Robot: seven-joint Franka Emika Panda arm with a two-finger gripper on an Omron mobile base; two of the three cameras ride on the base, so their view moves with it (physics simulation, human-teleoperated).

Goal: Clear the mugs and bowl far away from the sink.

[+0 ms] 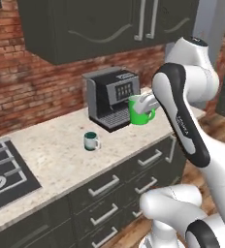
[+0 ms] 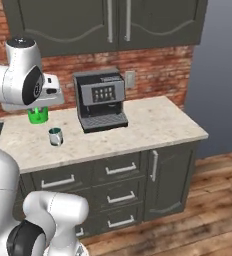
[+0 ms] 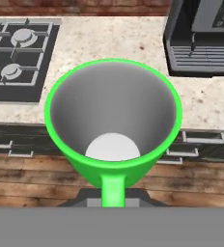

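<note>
My gripper [image 1: 144,105] is shut on the bright green mug [image 1: 141,114], holding it upright in the air in front of the coffee machine. From the right base, the green mug [image 2: 37,115] hangs under the hand [image 2: 42,104]. Looking down into the green mug [image 3: 113,120], it is empty and hangs over the counter, handle toward me. The silvery-white mug with the teal inside [image 1: 90,141] stands upright on the counter, left of and below the held one; it is also the small mug [image 2: 55,136]. The bowl and the sink are out of view.
A dark coffee machine [image 1: 112,97] stands at the back of the speckled counter [image 1: 51,155]. A black gas stovetop [image 1: 3,172] lies at the counter's left end. Dark cabinets hang above, drawers sit below, and the counter's right end [image 2: 163,125] is bare.
</note>
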